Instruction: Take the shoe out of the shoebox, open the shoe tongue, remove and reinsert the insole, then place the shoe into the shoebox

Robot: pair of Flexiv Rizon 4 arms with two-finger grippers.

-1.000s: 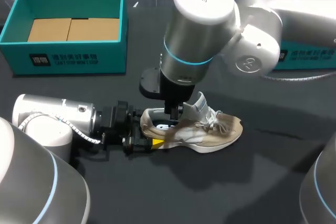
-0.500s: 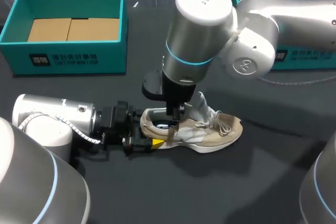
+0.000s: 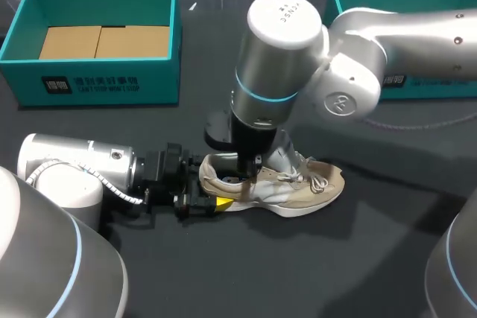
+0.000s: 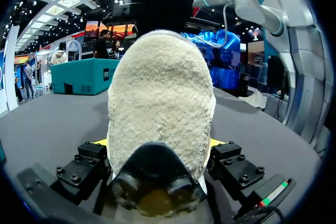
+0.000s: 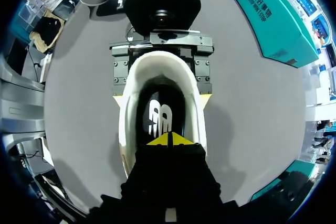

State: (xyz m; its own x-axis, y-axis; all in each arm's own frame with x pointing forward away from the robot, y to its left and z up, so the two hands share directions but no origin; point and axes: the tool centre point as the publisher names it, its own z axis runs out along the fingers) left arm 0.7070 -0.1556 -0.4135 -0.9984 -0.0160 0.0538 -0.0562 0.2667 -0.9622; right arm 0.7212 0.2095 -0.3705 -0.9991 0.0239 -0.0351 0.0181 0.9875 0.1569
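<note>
The left gripper [image 3: 209, 186] squeezes the heel of the tan and white cloth shoe [image 3: 298, 188]. The right gripper [image 5: 170, 140] sits inside it, tips together.

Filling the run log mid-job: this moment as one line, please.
shoe: on table, outside shoebox | left jaws: shut on heel | right jaws: together, inside opening over insole | insole: in shoe

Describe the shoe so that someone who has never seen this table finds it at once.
On the black table, look near its middle, on the robot's side of the two teal shoeboxes. The shoe stands on its sole there, the left gripper shut on its heel, the right gripper down in its opening. Nothing else there is beige, white and laced.
</note>
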